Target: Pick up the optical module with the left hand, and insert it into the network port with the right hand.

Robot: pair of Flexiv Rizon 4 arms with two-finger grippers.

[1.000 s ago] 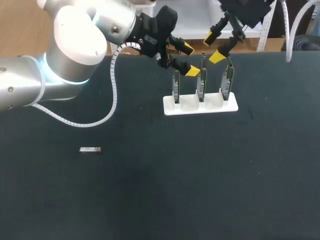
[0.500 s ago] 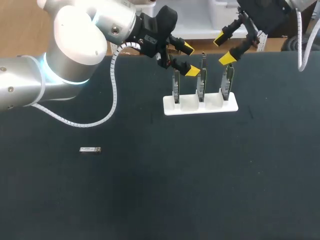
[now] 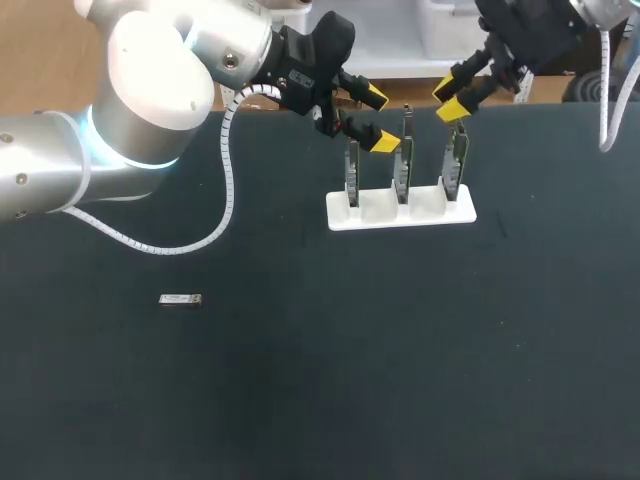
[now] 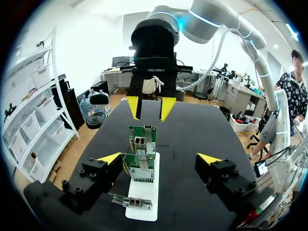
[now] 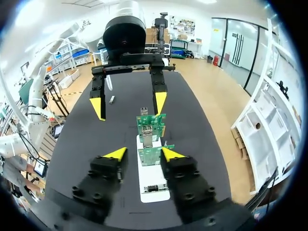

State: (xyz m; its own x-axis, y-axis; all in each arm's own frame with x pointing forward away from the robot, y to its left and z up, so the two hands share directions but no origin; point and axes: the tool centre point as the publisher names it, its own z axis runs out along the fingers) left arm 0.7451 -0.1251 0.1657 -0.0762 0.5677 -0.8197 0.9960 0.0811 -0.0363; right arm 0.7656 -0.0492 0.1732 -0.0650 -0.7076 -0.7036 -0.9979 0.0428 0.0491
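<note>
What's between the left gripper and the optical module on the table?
In the head view, only bare table lies between the left gripper and the optical module; the left arm's white cable loops just beside that stretch.

**A:** Where is the room lying open?

**B:** The near half of the table (image 3: 400, 380) is lying bare. The small metal plug (image 3: 181, 299) is sitting alone at its left, well apart from everything else, so a gripper could be coming down on it from any side.

**A:** And the far side?

**B:** It is crowded. Three circuit boards (image 3: 402, 165) are standing upright in a white stand (image 3: 400, 214), leaving narrow gaps between them. The left gripper (image 3: 378, 120) is hanging open just beside the leftmost board. The right gripper (image 3: 452, 100) is closing over the rightmost. The left arm (image 3: 140, 90) and its cable (image 3: 226, 190) are filling the far left corner.
</note>
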